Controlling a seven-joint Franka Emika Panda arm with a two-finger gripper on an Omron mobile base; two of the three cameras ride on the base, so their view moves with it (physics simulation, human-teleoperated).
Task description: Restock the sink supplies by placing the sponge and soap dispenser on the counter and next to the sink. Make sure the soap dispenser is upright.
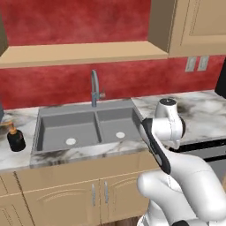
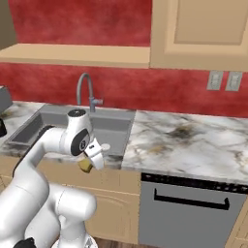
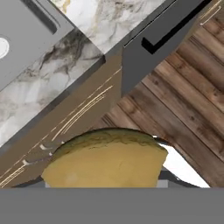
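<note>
We see the sponge (image 2: 85, 165) clamped in the gripper (image 2: 90, 162), the fingers closed on it — a yellowish-tan block with rounded edges, its top face mottled darker in the hand view (image 3: 105, 164). It hangs in the air just in front of the counter's (image 2: 193, 140) front edge, higher than the countertop. It touches nothing but the gripper.

Directly behind and below it lies the sink (image 1: 84, 128), 2 grey basins with a round drain in each, recessed into the marble. The curved faucet (image 1: 94, 88) rises from the back edge of the counter behind the divider. The soap dispenser (image 1: 16, 139) stands upright on the counter just beside the sink's left rim, black with an orange-brown pump, near the front edge and well apart from the sponge.

To the right of the sink the marble runs bare toward the right edge, veined dark and tan — open room across its full depth. Under that stretch sits a grey dishwasher (image 2: 189, 213) with a black bar handle, and wood flooring (image 3: 188, 92) shows below. The arm's own elbow (image 1: 170, 123) stands over the marble just right of the sink in the left base view. A red wall (image 2: 121, 87) backs the counter, with 2 outlets (image 2: 224, 81) at its right end.
</note>
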